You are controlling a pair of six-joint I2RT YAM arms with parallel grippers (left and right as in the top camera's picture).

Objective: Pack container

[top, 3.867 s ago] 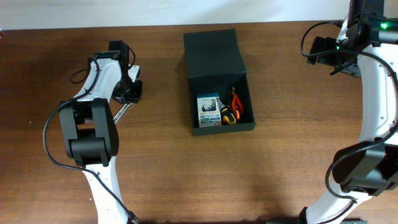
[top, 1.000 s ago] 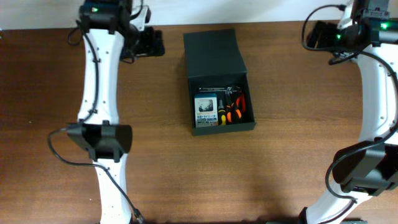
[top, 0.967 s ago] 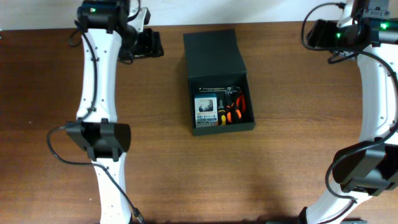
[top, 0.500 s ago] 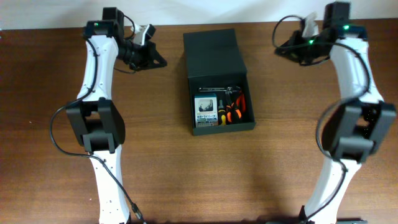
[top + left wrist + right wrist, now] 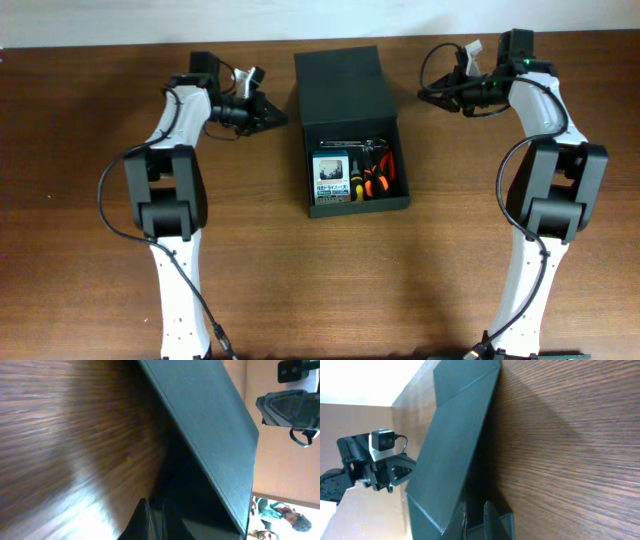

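Note:
The container [image 5: 357, 203], a dark matte box, sits mid-table with its flap lid [image 5: 343, 82] standing open at the back. Inside lie a blue-and-white card pack [image 5: 335, 180], orange-handled pliers [image 5: 377, 176] and a yellow-and-black screwdriver [image 5: 355, 182]. My left gripper [image 5: 279, 119] is shut and empty, its tip just left of the lid's left edge. My right gripper [image 5: 426, 95] is shut and empty, a short way right of the lid. In the left wrist view, the left gripper [image 5: 156, 506] points at the lid [image 5: 210, 430]. The right wrist view shows the right gripper [image 5: 476, 506] beside the lid [image 5: 452, 445].
Brown wooden table [image 5: 300, 290] all around the box. The pale back wall runs along the table's far edge [image 5: 100, 20]. Each arm's white links reach in from the near side, the left [image 5: 165, 200] and the right [image 5: 545, 200].
Both arms have swung inward from the far corners to either side of the open lid. Both grippers went from open to shut. The box has not moved, but more tools now lie in it.

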